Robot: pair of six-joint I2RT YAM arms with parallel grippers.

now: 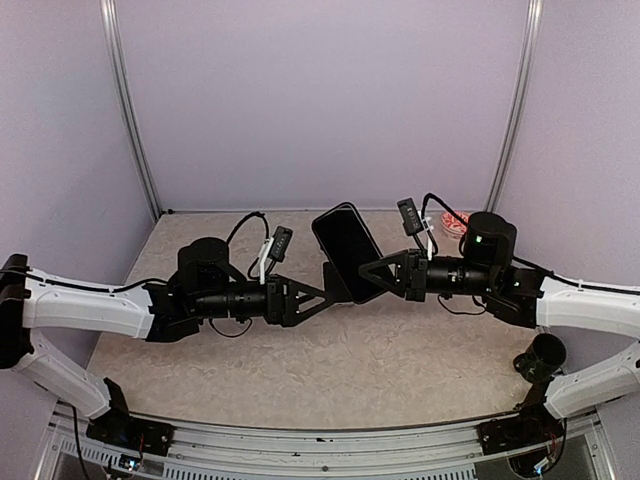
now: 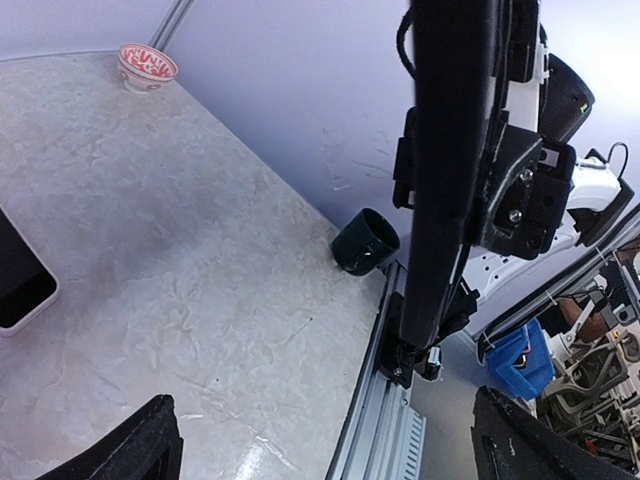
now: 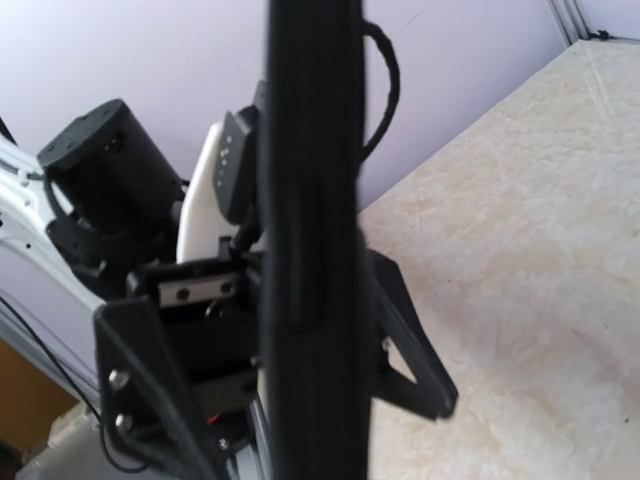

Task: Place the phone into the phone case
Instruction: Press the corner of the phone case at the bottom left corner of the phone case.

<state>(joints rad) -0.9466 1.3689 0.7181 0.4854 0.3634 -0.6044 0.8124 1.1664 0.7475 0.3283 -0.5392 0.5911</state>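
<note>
Black slab [image 3: 310, 250], phone or case not told apart, is held upright above the bench [image 1: 300, 370] by the clenched right gripper [image 1: 370, 270]; the left gripper [image 1: 326, 292] is released wide just beside it. A second dark flat piece [image 2: 18, 285] is seen lying on the bench. Edges should be squared and one corner seated first before pressing.
</note>
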